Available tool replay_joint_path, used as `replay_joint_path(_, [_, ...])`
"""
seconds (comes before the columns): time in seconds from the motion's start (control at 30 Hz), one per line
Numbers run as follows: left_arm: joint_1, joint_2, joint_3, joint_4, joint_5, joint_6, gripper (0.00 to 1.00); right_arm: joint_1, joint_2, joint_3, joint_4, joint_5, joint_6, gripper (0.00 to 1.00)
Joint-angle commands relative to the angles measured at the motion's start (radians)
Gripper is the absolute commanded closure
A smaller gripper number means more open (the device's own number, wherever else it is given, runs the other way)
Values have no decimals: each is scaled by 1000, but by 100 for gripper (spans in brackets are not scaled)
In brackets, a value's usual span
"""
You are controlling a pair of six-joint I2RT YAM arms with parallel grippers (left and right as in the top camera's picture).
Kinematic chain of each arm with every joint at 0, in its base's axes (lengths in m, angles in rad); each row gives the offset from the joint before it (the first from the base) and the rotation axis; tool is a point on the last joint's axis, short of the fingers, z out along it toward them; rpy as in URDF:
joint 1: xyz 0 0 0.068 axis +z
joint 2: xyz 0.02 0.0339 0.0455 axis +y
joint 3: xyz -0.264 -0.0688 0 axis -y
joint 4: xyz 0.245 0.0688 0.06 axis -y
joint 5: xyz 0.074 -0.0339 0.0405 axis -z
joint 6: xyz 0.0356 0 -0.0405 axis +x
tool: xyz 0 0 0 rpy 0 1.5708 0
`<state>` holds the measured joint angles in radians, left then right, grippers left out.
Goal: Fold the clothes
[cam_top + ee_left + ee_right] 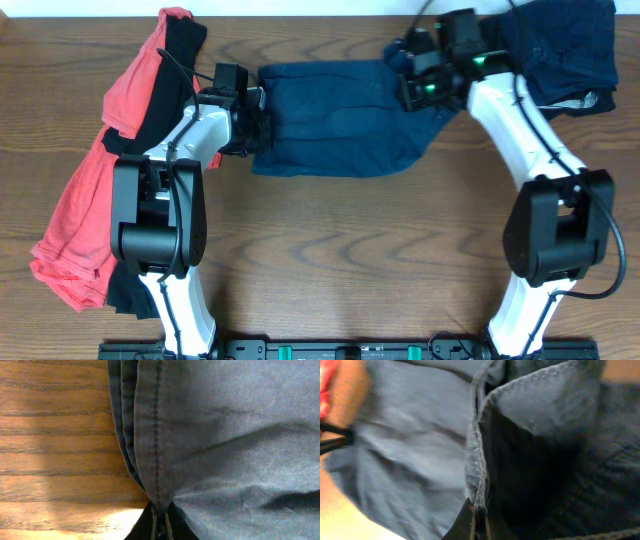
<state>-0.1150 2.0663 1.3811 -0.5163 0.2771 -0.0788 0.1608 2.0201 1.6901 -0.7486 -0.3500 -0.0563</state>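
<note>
- The navy shorts (335, 120) lie in the middle of the far half of the table (350, 250), a soft, matte woven cloth spread in a rough rectangle with shallow creases.
- The left gripper (262, 118) is clenched on the shorts' left edge; its wrist view shows layered hems with a straight stitched seam (156, 435) pinched between the fingertips.
- The right gripper (410, 88) is clamped on the middle of the right edge, pinching a folded, stitched hem (476, 467).
- A crumpled coral garment (85, 210) and a long black garment (165, 85) lie overlapping at the left.
- A dark heap (565, 50) with pale-grey trim sits in the far right corner.
</note>
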Motion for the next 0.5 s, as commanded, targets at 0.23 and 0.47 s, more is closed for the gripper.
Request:
replay_joint_path(0.23, [0,-26,-9,10,-9,-9,94,-182,-34,18,-146,175,26,82])
replay_joint_path(0.47, [0,-26,-9,13,-9,-9,94,-210,-4,11,-190,210,26,19])
